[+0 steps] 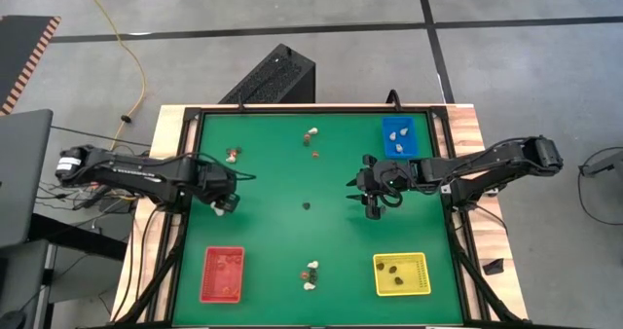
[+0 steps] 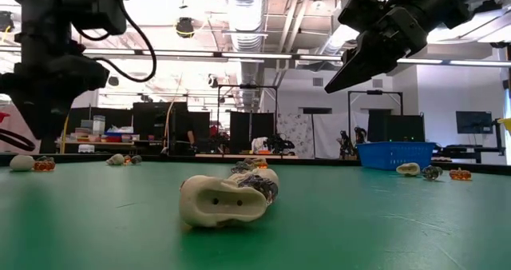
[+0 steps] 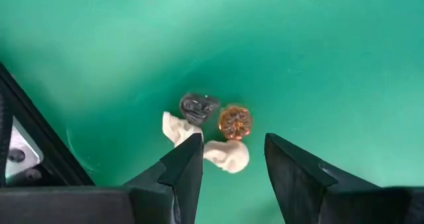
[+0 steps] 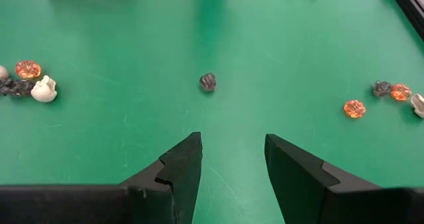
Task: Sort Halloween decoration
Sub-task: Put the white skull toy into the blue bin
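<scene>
Left claw point(image 3: 232, 161) low at centre-left of the high view, fingers parted and straddling a whitish skull trinket point(image 3: 227, 155) in a small cluster with an orange pumpkin point(image 3: 234, 121) and a dark piece point(image 3: 198, 105); nothing gripped yet. Right claw point(image 1: 371, 195) hangs released right of centre above the green surface point(image 1: 292, 173). Step judged: picking the skull. Next: clench, lift, carry to the blue tray point(image 1: 399, 137) at upper right, which holds whitish pieces.
</scene>
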Tool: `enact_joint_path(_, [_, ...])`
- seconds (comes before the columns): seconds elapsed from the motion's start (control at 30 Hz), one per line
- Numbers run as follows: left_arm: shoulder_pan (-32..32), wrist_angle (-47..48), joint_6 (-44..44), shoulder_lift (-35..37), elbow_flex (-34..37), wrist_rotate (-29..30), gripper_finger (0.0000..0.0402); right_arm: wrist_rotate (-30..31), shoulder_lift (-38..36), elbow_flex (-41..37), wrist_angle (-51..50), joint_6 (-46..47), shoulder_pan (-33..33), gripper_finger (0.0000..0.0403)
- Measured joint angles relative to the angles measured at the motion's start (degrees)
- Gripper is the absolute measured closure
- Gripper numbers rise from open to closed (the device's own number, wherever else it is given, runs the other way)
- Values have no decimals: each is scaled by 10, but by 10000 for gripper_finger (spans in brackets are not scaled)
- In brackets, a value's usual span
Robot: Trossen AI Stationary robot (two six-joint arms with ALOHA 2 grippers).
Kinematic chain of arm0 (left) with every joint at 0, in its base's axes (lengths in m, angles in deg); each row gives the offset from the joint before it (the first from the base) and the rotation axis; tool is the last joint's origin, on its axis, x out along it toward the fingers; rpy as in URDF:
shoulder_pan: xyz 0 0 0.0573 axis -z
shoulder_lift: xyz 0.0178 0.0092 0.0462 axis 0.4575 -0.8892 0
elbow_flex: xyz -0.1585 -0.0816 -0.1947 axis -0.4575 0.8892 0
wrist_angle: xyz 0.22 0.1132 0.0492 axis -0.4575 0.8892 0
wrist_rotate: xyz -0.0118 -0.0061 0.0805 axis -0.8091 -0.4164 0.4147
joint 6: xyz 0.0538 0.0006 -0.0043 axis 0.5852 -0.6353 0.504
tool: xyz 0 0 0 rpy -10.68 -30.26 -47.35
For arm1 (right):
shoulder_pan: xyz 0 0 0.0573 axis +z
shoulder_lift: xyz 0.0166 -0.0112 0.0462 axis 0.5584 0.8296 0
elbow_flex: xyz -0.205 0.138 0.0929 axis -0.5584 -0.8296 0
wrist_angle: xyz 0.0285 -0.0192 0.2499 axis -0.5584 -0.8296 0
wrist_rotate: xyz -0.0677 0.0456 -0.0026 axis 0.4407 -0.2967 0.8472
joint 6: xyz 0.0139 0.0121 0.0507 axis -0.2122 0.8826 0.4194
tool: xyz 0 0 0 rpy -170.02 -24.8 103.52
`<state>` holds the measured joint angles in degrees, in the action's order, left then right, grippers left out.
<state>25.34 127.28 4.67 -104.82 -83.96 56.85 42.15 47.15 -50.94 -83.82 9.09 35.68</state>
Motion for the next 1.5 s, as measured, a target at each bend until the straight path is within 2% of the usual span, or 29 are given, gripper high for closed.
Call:
enact_joint_path(0.2, [-13,2,11,-25,0,-2,251,0,0,0,-3,0,0,207])
enact_joint_path(0.4, [-17,4,100,-62,0,7,251,0,0,0,-8,0,0,207])
enact_joint_path(0.53, [-38,16,146,-73,0,-19,251,0,0,0,-9,0,0,207])
enact_joint_path(0.63, [-56,27,218,-73,0,-47,251,0,0,0,-8,0,0,207])
enact_joint_path(0.9, [-55,20,428,-73,1,-20,251,0,0,0,-8,4,0,207])
enact_joint_path(1.03, [-42,-13,452,-73,1,-40,251,0,0,0,-8,4,0,207])
enact_joint_path(1.5, [57,-68,489,-73,1,-55,251,0,0,0,-17,4,0,207])
